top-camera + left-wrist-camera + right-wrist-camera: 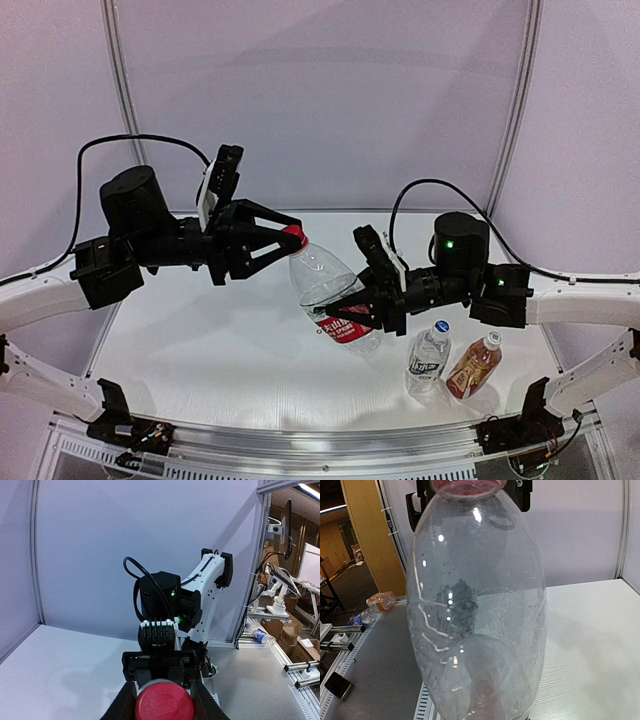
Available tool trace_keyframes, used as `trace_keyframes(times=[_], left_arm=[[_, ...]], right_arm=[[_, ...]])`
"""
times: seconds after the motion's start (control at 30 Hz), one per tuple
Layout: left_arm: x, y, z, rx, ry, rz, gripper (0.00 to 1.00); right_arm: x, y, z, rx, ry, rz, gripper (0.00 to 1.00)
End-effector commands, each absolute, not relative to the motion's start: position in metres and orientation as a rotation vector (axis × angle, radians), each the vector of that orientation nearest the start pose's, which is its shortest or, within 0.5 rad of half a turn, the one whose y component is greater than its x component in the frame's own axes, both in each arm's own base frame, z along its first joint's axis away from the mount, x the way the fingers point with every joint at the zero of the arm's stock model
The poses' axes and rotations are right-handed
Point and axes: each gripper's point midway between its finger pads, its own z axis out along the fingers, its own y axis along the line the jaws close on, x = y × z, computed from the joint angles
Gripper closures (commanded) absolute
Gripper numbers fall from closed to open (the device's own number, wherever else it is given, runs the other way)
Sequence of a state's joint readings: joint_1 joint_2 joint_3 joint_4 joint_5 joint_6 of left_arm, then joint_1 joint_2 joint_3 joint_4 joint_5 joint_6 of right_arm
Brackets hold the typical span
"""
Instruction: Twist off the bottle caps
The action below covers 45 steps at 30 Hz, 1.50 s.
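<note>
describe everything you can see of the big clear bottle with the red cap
The bottle is clear, creased thin plastic, empty-looking with droplets inside, and has a red label low on its body. It is held tilted, its red cap pointing toward the upper left. The right gripper clamps its lower body; the left gripper closes on the cap.
</note>
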State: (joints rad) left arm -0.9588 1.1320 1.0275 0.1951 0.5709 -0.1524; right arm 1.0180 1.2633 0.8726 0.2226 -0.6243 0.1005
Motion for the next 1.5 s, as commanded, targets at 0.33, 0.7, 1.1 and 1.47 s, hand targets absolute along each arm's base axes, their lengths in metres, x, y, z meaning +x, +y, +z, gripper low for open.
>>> trace_keyframes(times=[0.33, 0.7, 1.1, 1.47], left_arm=[[0.184, -0.371, 0.392, 0.758, 1.450, -1.242, 0.82], [0.229, -0.387, 0.360, 0.352, 1.716, -1.046, 0.77], [0.222, -0.398, 0.360, 0.371, 1.685, -0.969, 0.47], [0.209, -0.377, 0.374, 0.421, 1.629, -0.909, 0.01]], right_arm=[[0.192, 0.393, 0.301, -0.942, 1.595, 1.081, 0.85], [0.236, 0.380, 0.306, -0.680, 1.645, 0.927, 0.87], [0.242, 0.381, 0.291, -0.663, 1.664, 0.905, 0.87], [0.234, 0.382, 0.290, -0.712, 1.662, 0.926, 0.87]])
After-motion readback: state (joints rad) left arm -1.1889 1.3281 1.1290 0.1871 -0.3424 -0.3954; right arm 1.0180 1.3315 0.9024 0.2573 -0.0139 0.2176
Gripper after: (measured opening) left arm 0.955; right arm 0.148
